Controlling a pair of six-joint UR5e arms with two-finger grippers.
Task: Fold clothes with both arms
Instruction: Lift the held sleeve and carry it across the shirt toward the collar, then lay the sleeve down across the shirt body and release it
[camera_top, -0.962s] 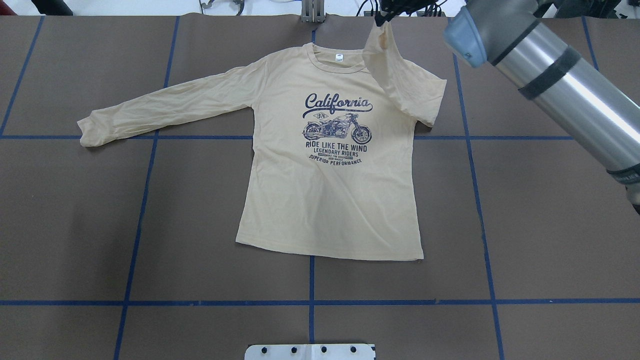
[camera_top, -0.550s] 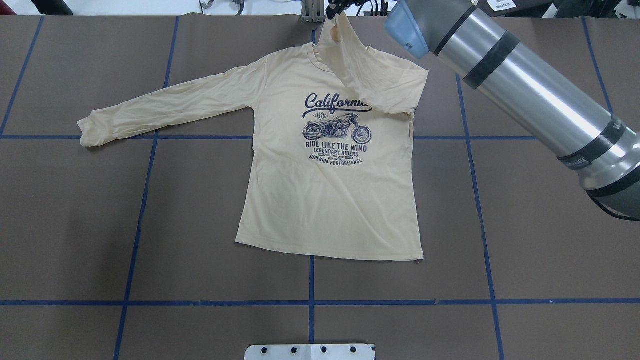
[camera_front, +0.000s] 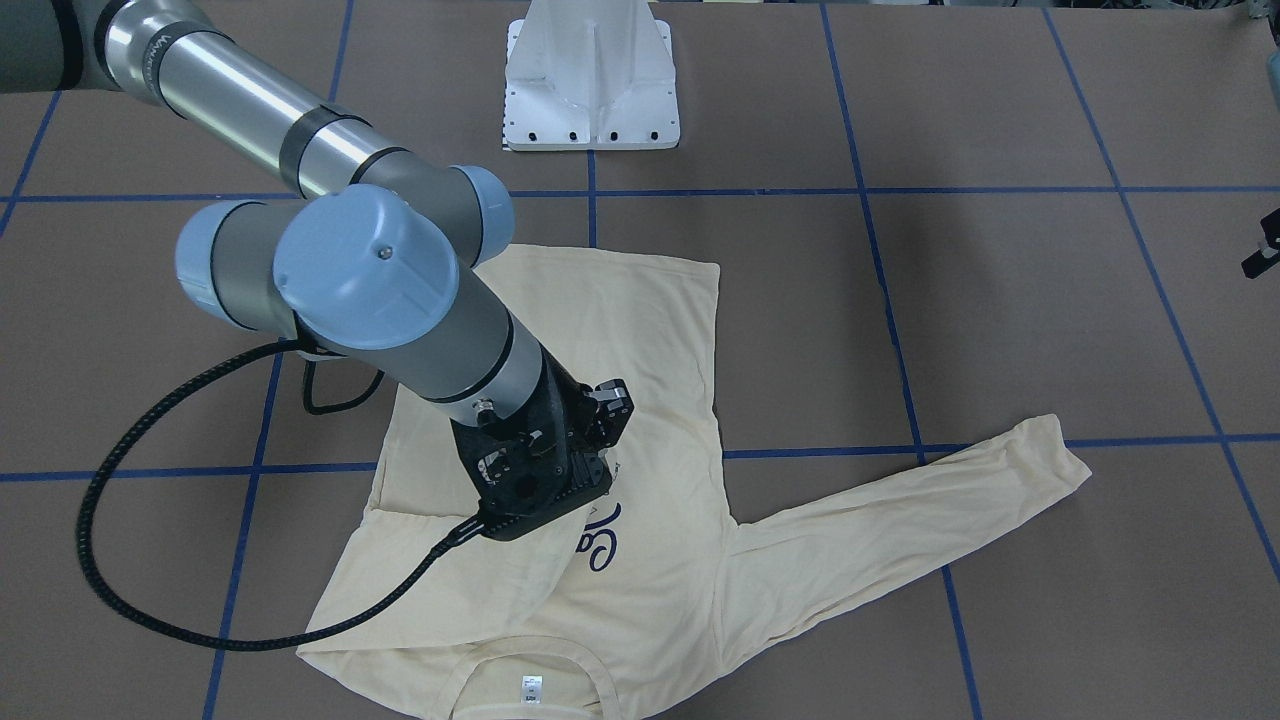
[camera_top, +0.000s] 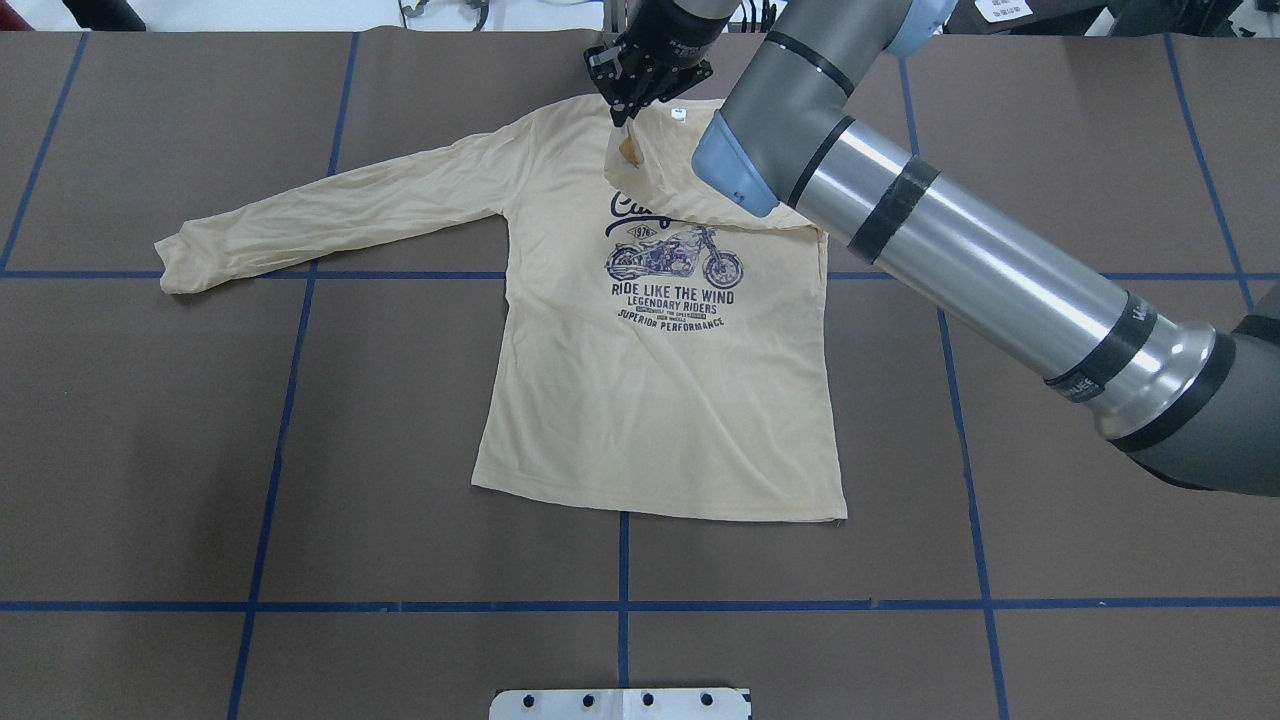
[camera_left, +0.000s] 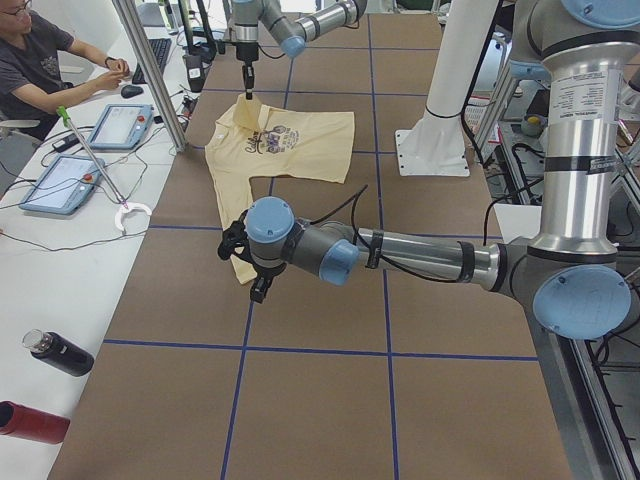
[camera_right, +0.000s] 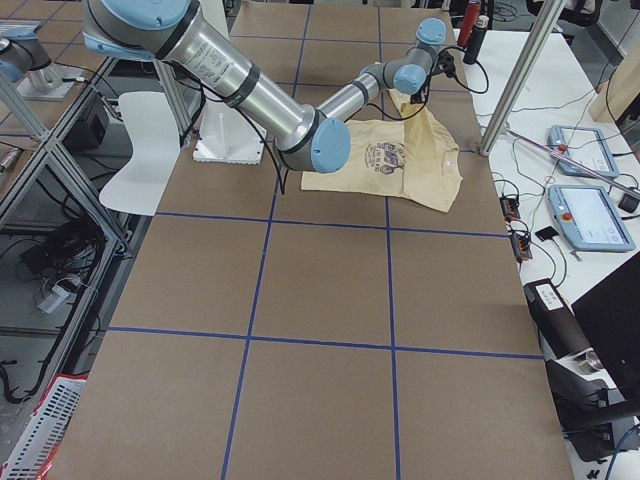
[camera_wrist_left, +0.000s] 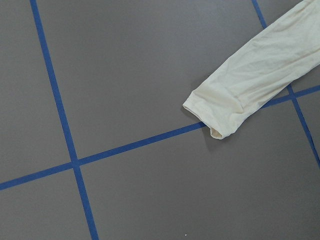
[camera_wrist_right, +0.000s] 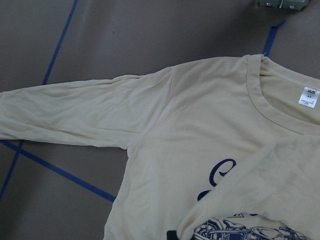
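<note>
Right arm (camera_right: 250, 85) reaches toward 1 o'clock over the T-shirt (camera_right: 385, 160); 1 sleeve (camera_right: 425, 125) lifted off the tabletop (camera_right: 300, 350). 2 tablets (camera_right: 590, 215) at 3 o'clock.

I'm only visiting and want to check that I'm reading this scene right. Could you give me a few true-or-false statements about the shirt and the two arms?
1. The right arm's tool grips one sleeve of the T-shirt. True.
2. The T-shirt lies print-down. False: its California motorcycle print faces up.
3. The other sleeve lies stretched out flat on the table. True.
4. The left arm's tool pinches that sleeve's cuff. False: it hovers beyond the cuff, apart from it.
</note>
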